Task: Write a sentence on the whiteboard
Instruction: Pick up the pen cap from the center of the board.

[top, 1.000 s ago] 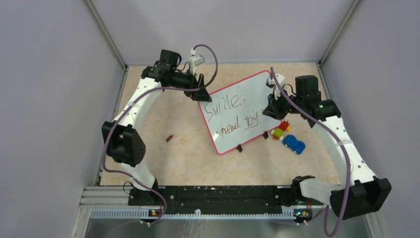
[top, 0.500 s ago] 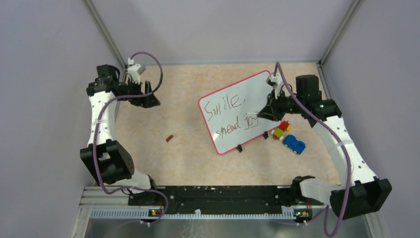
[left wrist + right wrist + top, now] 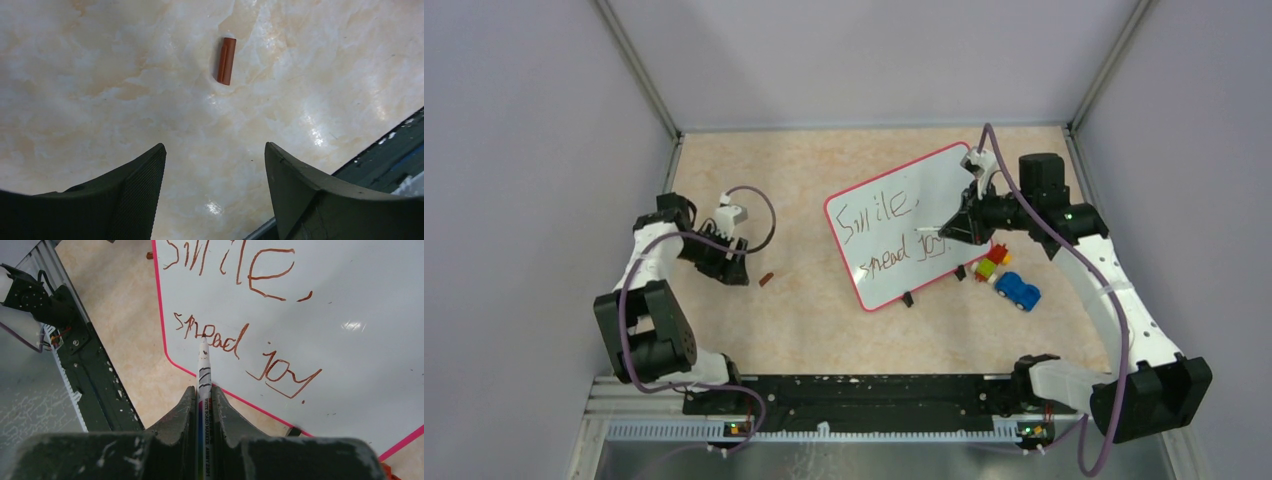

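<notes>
The whiteboard with its red-pink rim lies tilted at the table's middle right and also shows in the right wrist view. The sentence "Smile, spread joy" stands on it in two brownish-red lines. My right gripper is shut on a white whiteboard marker, whose tip hangs over the word "spread". My left gripper is open and empty, low over the table at the left. A small red-brown marker cap lies just ahead of it, also in the top view.
A red, yellow and green block toy and a blue toy car lie right of the whiteboard's near corner. The black base rail runs along the near edge and shows in the left wrist view. Grey walls enclose the table.
My left arm has swung from the whiteboard's upper left corner out to the left and down toward the marker cap. My right gripper has shifted slightly with the marker.
</notes>
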